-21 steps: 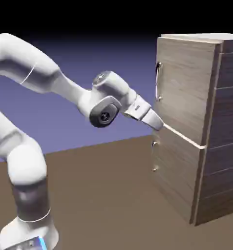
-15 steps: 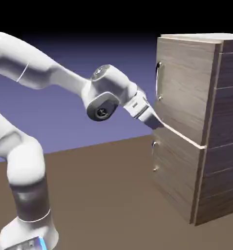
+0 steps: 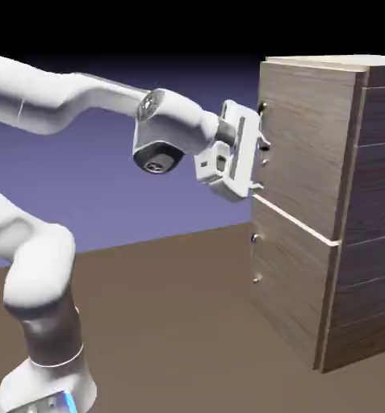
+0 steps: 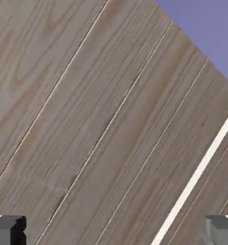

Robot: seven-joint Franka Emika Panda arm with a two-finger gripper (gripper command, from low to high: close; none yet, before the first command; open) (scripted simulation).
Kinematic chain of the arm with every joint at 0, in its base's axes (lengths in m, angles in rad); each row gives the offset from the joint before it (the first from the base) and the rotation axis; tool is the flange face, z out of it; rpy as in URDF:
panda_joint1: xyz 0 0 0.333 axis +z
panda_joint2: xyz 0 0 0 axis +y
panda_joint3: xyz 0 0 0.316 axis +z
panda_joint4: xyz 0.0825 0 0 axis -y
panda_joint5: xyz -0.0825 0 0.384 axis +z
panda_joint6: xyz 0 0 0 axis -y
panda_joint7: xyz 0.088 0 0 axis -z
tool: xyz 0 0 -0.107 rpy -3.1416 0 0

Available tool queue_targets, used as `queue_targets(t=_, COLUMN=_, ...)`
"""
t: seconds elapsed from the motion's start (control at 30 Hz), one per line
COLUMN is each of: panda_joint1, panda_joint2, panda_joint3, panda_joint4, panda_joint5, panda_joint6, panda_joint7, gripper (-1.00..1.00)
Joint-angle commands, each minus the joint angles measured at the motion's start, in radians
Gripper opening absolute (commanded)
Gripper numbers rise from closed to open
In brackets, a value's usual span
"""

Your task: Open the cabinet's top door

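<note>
The cabinet [image 3: 371,242] stands at the right of the exterior view. Its top door [image 3: 308,153] is shut flush with the front. My white hand sits right against the door's left edge, at the height of the long vertical handle [image 3: 262,106], and covers all but the handle's top end. My gripper [image 3: 262,150] points at the door. In the hand view the door's wood grain [image 4: 87,119] fills the picture. The gripper [image 4: 114,232] is open, with the two grey fingertips [image 4: 8,229] far apart and only wood between them. No handle bar shows there.
A pale seam [image 3: 296,224] divides the top door from the shorter lower door [image 3: 288,282], which has a small handle [image 3: 254,258]. That seam crosses the hand view as a pale line [image 4: 197,177]. Brown tabletop [image 3: 171,323] lies below the arm.
The hand has risen from the seam between the doors to the handle's height and rolled, so it now faces the top door squarely. The door has not moved.
</note>
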Motion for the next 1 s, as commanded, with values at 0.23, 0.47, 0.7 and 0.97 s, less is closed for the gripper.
queue_targets(t=0.23, panda_joint1=-0.1, panda_joint2=-0.051, panda_joint3=0.119, panda_joint4=0.049, panda_joint5=0.348, panda_joint6=-0.009, panda_joint7=0.131, gripper=0.0)
queue_targets(t=0.47, panda_joint1=-0.187, panda_joint2=-0.096, panda_joint3=0.222, panda_joint4=0.092, panda_joint5=0.653, panda_joint6=-0.017, panda_joint7=0.245, gripper=0.0)
queue_targets(t=0.7, panda_joint1=-0.274, panda_joint2=-0.14, panda_joint3=0.326, panda_joint4=0.135, panda_joint5=0.957, panda_joint6=-0.025, panda_joint7=0.359, gripper=0.0)
queue_targets(t=0.97, panda_joint1=-0.374, panda_joint2=-0.191, panda_joint3=0.445, panda_joint4=0.184, panda_joint5=1.305, panda_joint6=-0.034, panda_joint7=0.489, gripper=0.0)
